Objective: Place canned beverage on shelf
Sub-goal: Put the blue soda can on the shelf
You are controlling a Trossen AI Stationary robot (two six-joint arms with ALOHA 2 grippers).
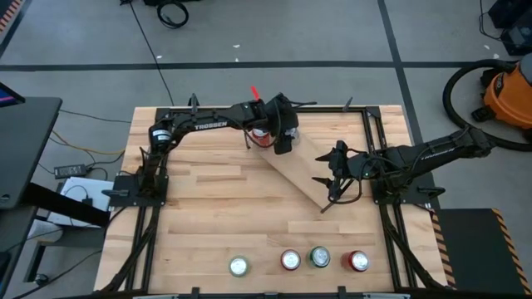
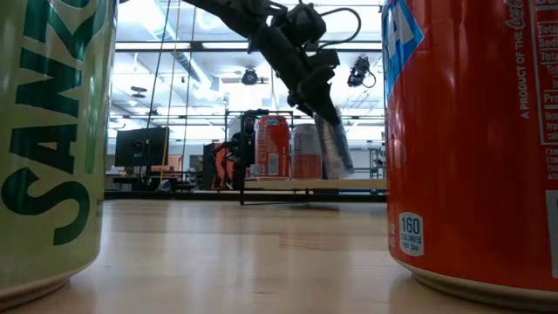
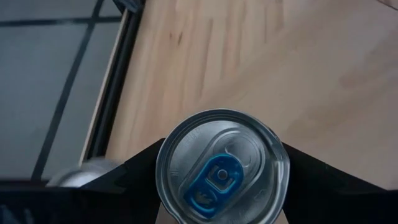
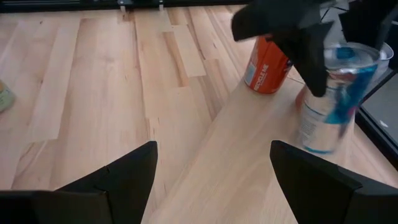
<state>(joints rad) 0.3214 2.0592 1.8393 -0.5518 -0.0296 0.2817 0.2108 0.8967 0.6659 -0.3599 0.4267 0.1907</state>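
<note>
With the silver can clamped in the left pincer over the shelf's far end, the orange can just beside could be toppled if released tilted; the right pincer waits apart.

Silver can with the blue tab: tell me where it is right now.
The silver can is between the left gripper's fingers at the shelf's far end, beside an orange can already standing there.

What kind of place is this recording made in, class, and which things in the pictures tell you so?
Most likely a robotics lab or workshop. A bare grey floor with loose cables surrounds the wooden table, an orange shop vacuum stands nearby, and the low view shows a large open room with ceiling lights.
</note>
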